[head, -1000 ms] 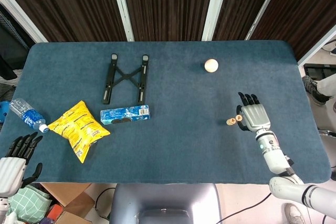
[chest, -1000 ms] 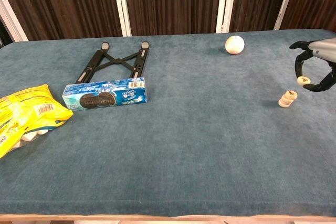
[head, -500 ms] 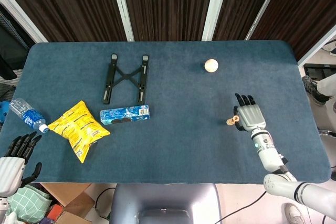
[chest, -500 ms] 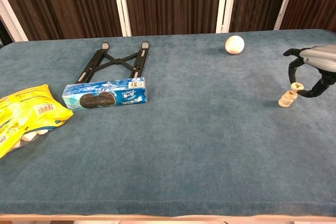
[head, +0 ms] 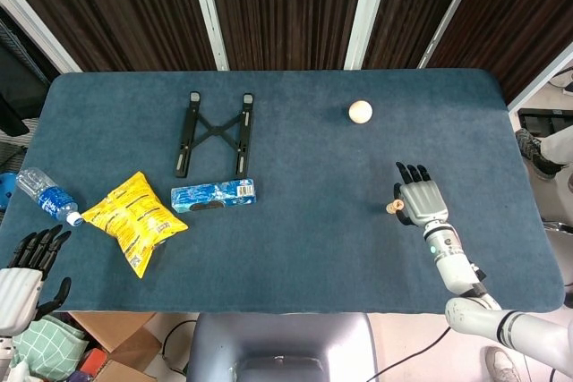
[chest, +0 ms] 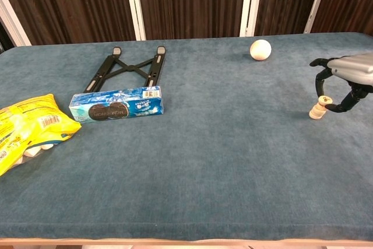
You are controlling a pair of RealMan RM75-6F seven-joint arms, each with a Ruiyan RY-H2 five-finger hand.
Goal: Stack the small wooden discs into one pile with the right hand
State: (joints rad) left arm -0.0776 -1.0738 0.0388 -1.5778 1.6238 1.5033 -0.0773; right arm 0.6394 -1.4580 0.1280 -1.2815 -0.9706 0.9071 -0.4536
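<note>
While the right hand [chest: 341,80] pinches one wooden disc [chest: 324,100] just above the small pile [chest: 316,111] near the table's [head: 295,239] right side, the left hand [head: 25,267] hangs off the table with fingers spread, holding nothing. One ball [chest: 260,49], one cookie pack [chest: 116,102].

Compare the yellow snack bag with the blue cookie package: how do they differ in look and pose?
The yellow snack bag is crumpled, puffy and irregular, while the blue cookie package is a neat, straight-edged long box. The bag lies at an angle near the table's left front edge; the package lies farther in, just below the black folding stand. Both rest flat on the cloth, untouched by either hand.
</note>
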